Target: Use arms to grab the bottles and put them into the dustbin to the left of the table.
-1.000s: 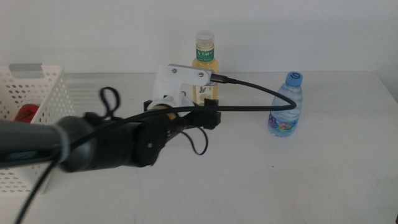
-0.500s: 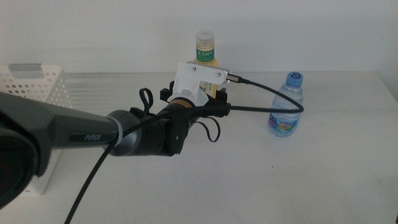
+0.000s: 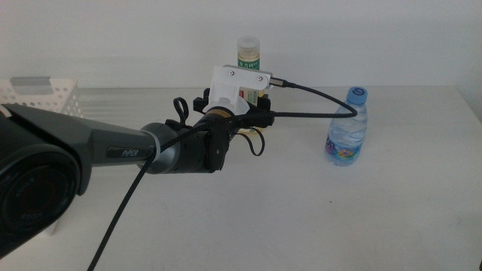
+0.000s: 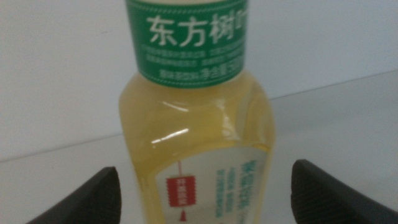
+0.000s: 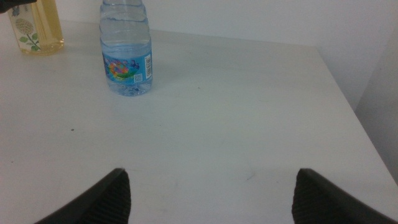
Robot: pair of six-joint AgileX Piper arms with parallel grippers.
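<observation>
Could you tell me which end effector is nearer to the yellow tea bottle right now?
Left. The left end effector sits open astride the yellow tea bottle; the right end effector waits well away from it.

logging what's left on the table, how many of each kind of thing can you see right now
bottles: 2, the yellow tea bottle between the open left tool tips and the water bottle
dustbins: 1, the white dustbin
robot tools: 2, counting the open right tool waiting over the table
total: 5
</observation>
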